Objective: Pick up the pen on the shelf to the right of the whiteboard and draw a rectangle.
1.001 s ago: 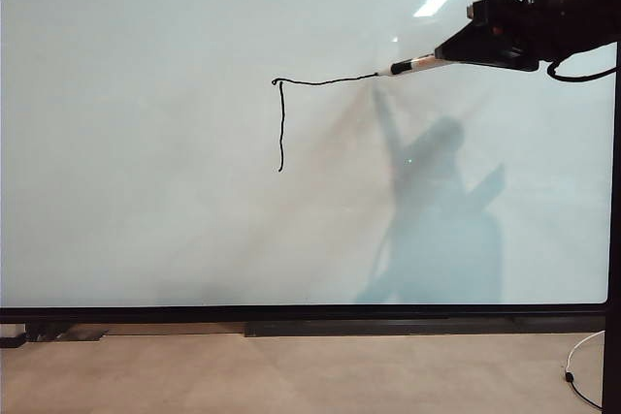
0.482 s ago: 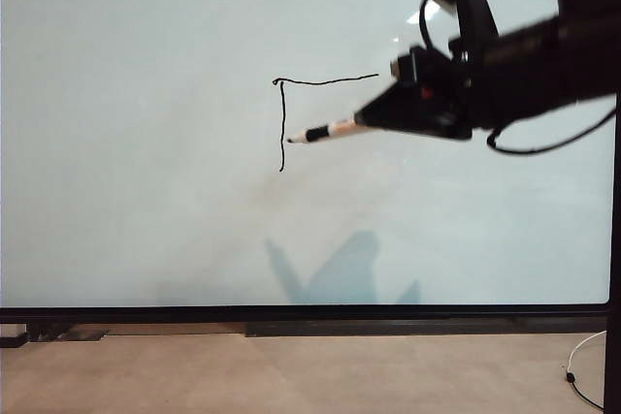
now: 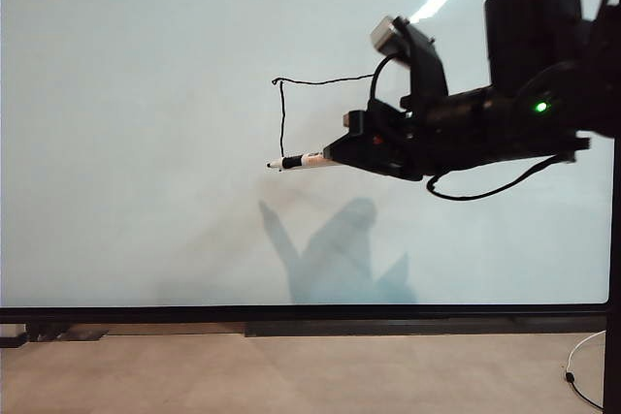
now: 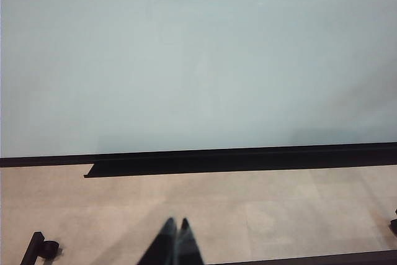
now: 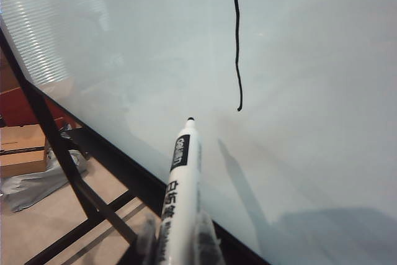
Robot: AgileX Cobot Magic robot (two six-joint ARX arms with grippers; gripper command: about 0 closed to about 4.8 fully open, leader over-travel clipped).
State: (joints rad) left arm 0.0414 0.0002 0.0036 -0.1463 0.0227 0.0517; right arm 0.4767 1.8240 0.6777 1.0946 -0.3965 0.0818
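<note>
The whiteboard [image 3: 146, 191] fills the exterior view. On it are two thin black strokes of the rectangle [image 3: 282, 113]: a top side and a left side running down from its left end. My right gripper [image 3: 335, 153] is shut on the pen [image 3: 301, 160], a white marker with a black band. Its dark tip points left, beside the lower end of the left stroke. In the right wrist view the pen [image 5: 180, 184] sticks out past my right gripper [image 5: 178, 235], its tip just short of the stroke [image 5: 236, 48], apparently off the board. My left gripper [image 4: 175, 221] is shut and empty, low before the whiteboard [image 4: 198, 60]. The shelf is out of view.
The board's black bottom frame [image 3: 291, 314] runs above a beige floor [image 3: 291, 375]. A white cable [image 3: 582, 361] lies at the right. Black stand bars [image 5: 62, 166] and cardboard boxes [image 5: 22, 150] are beside the board. A black ledge [image 4: 186, 169] sits under the frame.
My right gripper with the pen has left the right end of the top stroke and swung left and down to the foot of the left stroke, closer to the camera. The left arm is still.
</note>
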